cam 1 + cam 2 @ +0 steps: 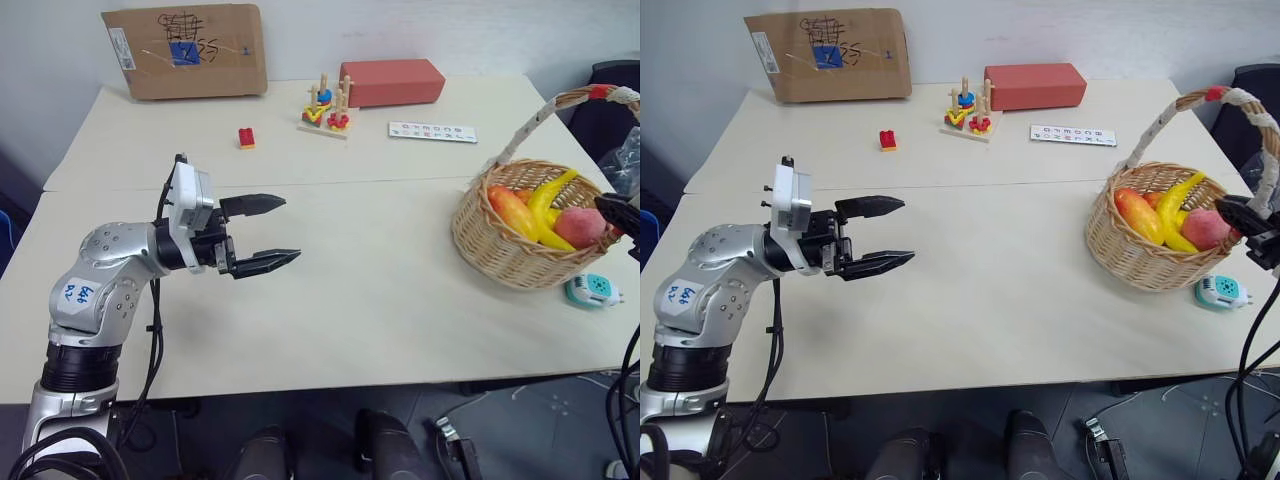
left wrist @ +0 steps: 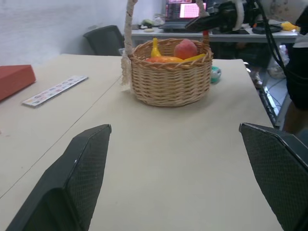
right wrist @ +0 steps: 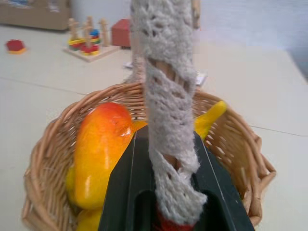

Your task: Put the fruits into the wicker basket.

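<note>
The wicker basket stands at the table's right side, and its cloth-wrapped handle arches above it. Inside lie the fruits: an orange-red mango, a yellow banana and a pink peach. My right gripper is shut at the basket's right rim beside the peach. The handle crosses close in front of its fingers, and I see no fruit between them. My left gripper hovers open and empty over the table's left half, pointing toward the basket.
A teal-and-white gadget lies just right of the basket near the table edge. Farther back are a small red block, a wooden stacking toy, a red box, a printed strip and a cardboard sheet.
</note>
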You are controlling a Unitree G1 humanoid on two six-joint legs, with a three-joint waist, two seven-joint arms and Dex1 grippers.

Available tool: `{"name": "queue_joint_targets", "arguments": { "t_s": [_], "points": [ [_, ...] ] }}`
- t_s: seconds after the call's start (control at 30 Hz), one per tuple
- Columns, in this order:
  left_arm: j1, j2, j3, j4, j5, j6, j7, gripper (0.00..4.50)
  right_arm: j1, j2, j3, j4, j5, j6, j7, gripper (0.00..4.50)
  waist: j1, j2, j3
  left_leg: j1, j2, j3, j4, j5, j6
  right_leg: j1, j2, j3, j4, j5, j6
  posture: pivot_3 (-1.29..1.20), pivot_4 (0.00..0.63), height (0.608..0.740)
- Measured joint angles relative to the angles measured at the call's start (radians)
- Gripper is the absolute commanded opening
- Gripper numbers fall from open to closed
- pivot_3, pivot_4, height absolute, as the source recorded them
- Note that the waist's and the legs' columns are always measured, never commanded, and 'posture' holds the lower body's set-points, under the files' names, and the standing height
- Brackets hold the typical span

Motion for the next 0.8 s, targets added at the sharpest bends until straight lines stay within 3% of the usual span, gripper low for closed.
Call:
{"name": "queue_joint_targets", "arguments": {
  "t_s": [0.03, 0.07, 0.27, 0.4, 0.53, 0.63, 0.8],
  "points": [
    [-0.004, -0.001, -0.001, 0.005, 0.003, -0.005, -0.005, 4.50, -0.009, 0.000, 0.007, 0.017, -0.007, -0.019, -0.013, 0.23, 0.000, 0.000, 0.000, 0.000, 0.000, 0.000, 0.000, 0.000, 0.000, 0.000, 0.000, 0.000, 0.000, 0.000, 0.000, 0.00, 0.150, 0.740],
    [-0.012, -0.001, -0.003, 0.017, 0.007, -0.013, -0.013, 4.50, -0.013, 0.000, 0.015, 0.029, -0.011, -0.034, -0.021, 0.96, 0.001, 0.000, 0.000, 0.000, 0.000, 0.000, 0.000, 0.000, 0.000, 0.000, 0.000, 0.000, 0.000, 0.000, 0.000, 0.00, 0.150, 0.740],
    [-0.024, 0.010, 0.001, 0.038, 0.022, -0.028, -0.025, 4.50, -0.029, 0.007, 0.040, 0.000, 0.029, -0.064, -0.008, 2.97, 0.010, 0.000, 0.000, -0.001, 0.000, -0.001, 0.000, 0.000, 0.000, 0.000, 0.000, 0.000, -0.001, 0.000, 0.000, 0.00, 0.150, 0.740],
    [0.063, 0.060, 0.055, 0.021, 0.021, -0.013, -0.021, 4.50, 0.042, 0.001, -0.009, -0.042, 0.058, -0.113, 0.012, 4.35, 0.014, 0.000, 0.000, -0.001, 0.000, -0.002, 0.000, 0.000, 0.000, 0.000, 0.000, -0.001, -0.001, 0.000, 0.000, 0.00, 0.150, 0.740],
    [0.162, 0.119, 0.089, -0.007, 0.039, -0.018, -0.030, 4.50, 0.132, -0.021, -0.069, -0.091, 0.068, -0.169, 0.050, 4.47, 0.019, 0.000, 0.000, -0.002, 0.000, -0.002, 0.001, 0.000, 0.001, 0.000, -0.001, -0.001, -0.002, 0.000, 0.001, 0.00, 0.150, 0.740],
    [0.296, 0.178, 0.144, -0.030, 0.079, -0.054, -0.034, 4.50, 0.319, -0.080, -0.119, -0.120, 0.053, -0.203, 0.145, 4.47, 0.019, 0.000, 0.000, -0.001, 0.000, -0.002, -0.002, -0.001, 0.001, 0.000, 0.000, -0.001, -0.004, 0.000, 0.000, 0.00, 0.150, 0.740],
    [0.520, 0.184, 0.177, -0.029, 0.169, -0.160, -0.045, 4.50, 0.582, -0.054, -0.143, -0.232, 0.063, -0.233, 0.308, 4.47, 0.012, 0.000, 0.000, 0.002, 0.001, -0.001, -0.001, -0.001, 0.002, 0.001, -0.001, 0.001, -0.006, 0.001, 0.000, 0.00, 0.150, 0.740]
  ]
}}
